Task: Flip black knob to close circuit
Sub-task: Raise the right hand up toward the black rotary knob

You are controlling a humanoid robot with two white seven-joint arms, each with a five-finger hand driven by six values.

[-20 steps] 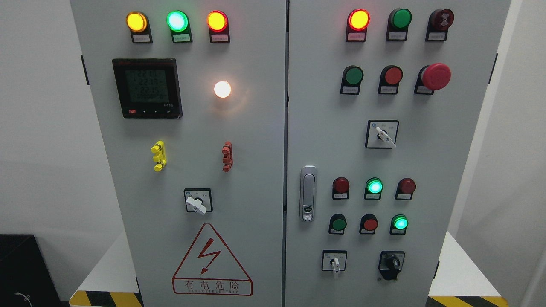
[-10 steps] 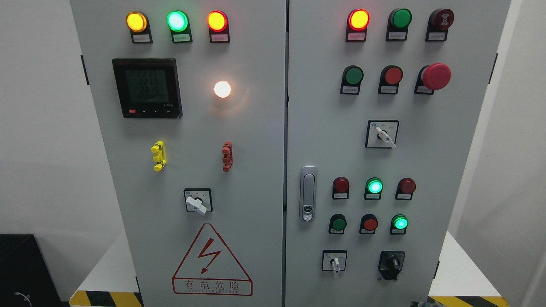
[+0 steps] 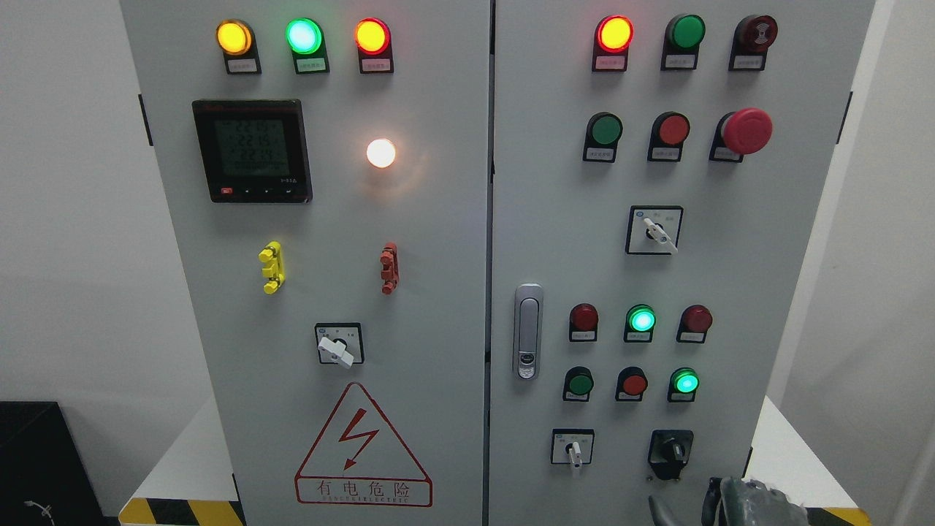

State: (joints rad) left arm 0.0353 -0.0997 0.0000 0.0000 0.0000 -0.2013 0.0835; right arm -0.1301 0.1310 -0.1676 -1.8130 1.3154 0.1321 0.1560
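black knob (image 3: 670,453) untouched | right hand (image 3: 738,502) just below, apart

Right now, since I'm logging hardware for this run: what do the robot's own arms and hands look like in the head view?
Only a little shows. At the bottom edge, right of the middle, below the black knob, the right hand appears as a grey, slightly glossy shell with dark, rounded fingers beside it. No cables, markings or arm links are visible. The left arm is out of view.
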